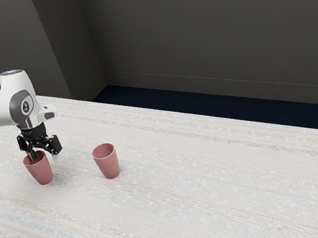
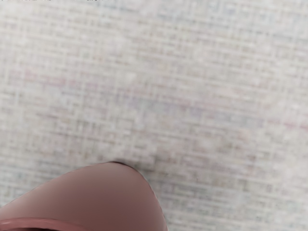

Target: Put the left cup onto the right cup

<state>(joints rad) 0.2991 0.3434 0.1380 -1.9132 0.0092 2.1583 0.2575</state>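
Observation:
Two pink cups stand upright on the table. The left cup (image 1: 39,169) is toward the exterior view's left and the right cup (image 1: 106,160) stands a short way to its right. My gripper (image 1: 41,153) hangs right at the left cup's rim with its fingers apart: one finger (image 1: 30,154) dips at the rim's inside, while the other sits outside the cup's right wall, so the gripper reads as open. In the wrist view the left cup (image 2: 91,197) is a blurred pink shape just under my hand.
The pale woven tabletop (image 1: 212,182) stretches wide to the exterior view's right and front. Its far edge (image 1: 216,115) runs diagonally before a dark floor and grey walls. Bare table (image 2: 192,96) lies beyond the cup in the wrist view.

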